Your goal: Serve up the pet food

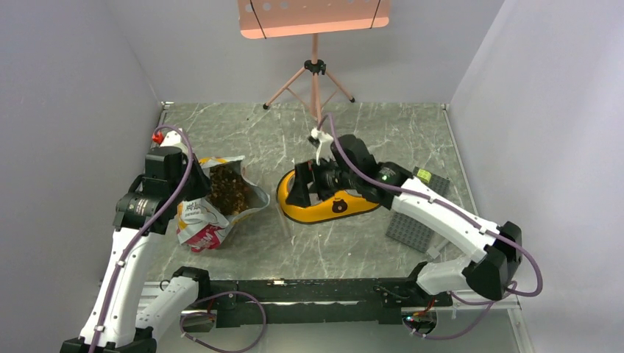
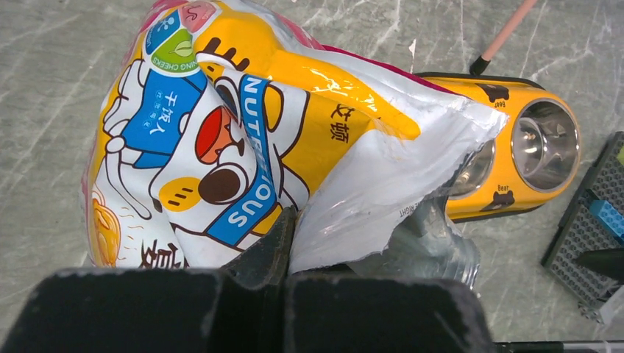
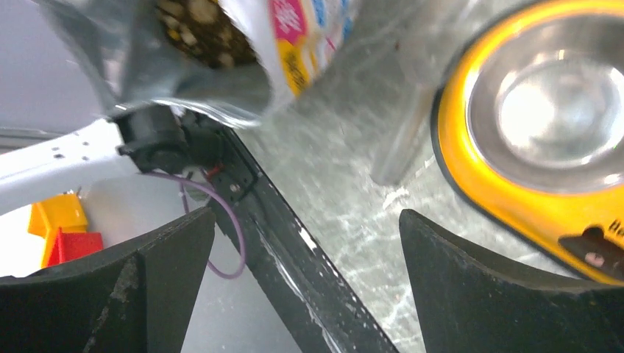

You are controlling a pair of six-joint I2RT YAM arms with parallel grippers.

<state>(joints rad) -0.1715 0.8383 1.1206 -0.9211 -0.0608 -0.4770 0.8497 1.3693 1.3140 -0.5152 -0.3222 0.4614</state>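
Left gripper [image 2: 288, 235] pinches a fold of the bag [image 2: 221, 140] near its torn mouth, jaws closed on the film. Right gripper [image 3: 307, 220] hangs over the yellow feeder [image 1: 327, 213] with fingers spread wide, holding nothing. Kibble [image 1: 229, 190] shows in the open mouth of the bag, which sits just left of the feeder. I judge the bag thin, crinkly and slippery, its load loose and shifting, so a pinch at one edge may let it sag or spill. A second hold on the opposite lip or the bottom band would steady a pour. Readable on the bag are "NUTRITIOUS" on a blue band, "CHEEKS" near the top, and Chinese characters. "Bear" is printed on the feeder, probably twice, though the lettering is small.
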